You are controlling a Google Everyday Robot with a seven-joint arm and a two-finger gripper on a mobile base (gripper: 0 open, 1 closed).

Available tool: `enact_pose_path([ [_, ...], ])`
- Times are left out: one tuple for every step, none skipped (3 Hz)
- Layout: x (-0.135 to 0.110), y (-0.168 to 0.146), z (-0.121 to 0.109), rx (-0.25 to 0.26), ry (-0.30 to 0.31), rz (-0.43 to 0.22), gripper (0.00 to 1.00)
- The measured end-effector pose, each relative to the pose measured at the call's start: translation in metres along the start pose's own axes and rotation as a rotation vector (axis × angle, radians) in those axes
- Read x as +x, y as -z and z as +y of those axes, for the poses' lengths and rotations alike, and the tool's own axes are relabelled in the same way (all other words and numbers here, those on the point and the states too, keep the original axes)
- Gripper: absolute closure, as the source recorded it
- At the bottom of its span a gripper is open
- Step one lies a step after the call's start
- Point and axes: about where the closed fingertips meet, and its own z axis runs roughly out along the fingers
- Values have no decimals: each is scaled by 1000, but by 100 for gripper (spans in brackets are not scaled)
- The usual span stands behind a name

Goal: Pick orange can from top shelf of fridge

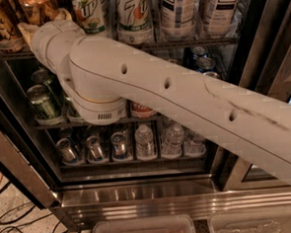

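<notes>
Two coppery-orange cans with script lettering stand at the far left of the top shelf (190,43) of the fridge (140,198): one orange can (0,24) at the left edge, another (34,5) just right of it. My white arm reaches up across the fridge front. My gripper (27,28) is at the top shelf's left end, right against these orange cans and mostly hidden behind the wrist.
White-green 7up cans (135,13) and tall tea cans (178,10) fill the rest of the top shelf. Green cans (43,102), a red can (144,110) and blue cans (204,60) stand below, above silver cans (93,146) and water bottles (144,141). Plastic bins (142,232) and cables (24,230) lie at the bottom.
</notes>
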Motion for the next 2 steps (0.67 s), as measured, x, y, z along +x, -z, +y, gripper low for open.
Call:
enact_pose_path([
  [0,0,0,0,0,0,89],
  [0,0,0,0,0,0,100],
])
